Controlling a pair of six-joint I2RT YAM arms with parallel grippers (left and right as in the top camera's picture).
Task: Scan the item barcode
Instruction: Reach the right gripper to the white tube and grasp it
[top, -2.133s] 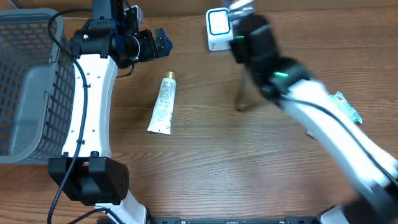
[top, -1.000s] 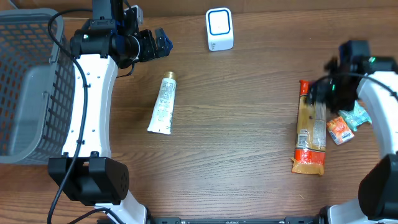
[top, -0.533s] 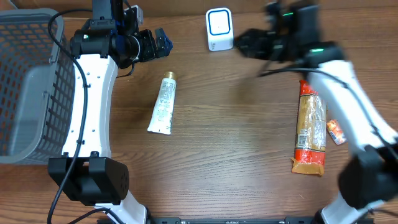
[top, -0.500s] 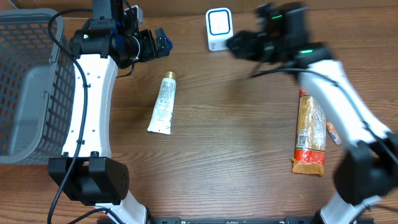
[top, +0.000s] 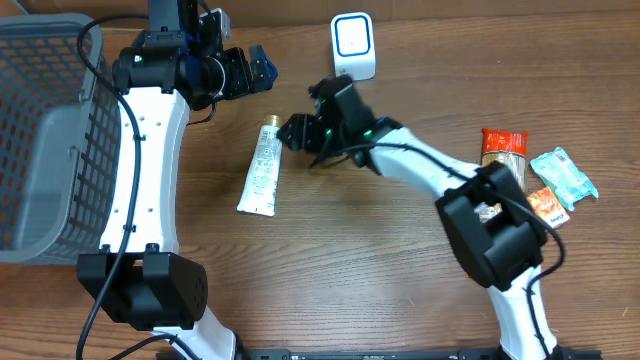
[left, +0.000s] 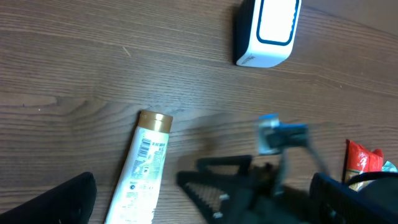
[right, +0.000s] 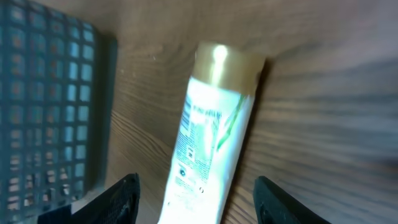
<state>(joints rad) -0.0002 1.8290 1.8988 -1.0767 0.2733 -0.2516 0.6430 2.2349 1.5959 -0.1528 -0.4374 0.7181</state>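
The left arm (top: 150, 150) had white shells between black joint housings, small dark screws, and a black cable (top: 127, 200) running along it, with a green light (top: 138, 58) glowing near the wrist. The right arm (top: 425, 168) matched, showing its own green glow (top: 369, 127).

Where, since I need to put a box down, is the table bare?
Widest bare wood: the near table stretch, between the tube, the left arm's base and the right arm. Also the far right corner beyond the scanner. Crowded: around the tube's cap, where the right fingers hover, and the right edge with three packets.
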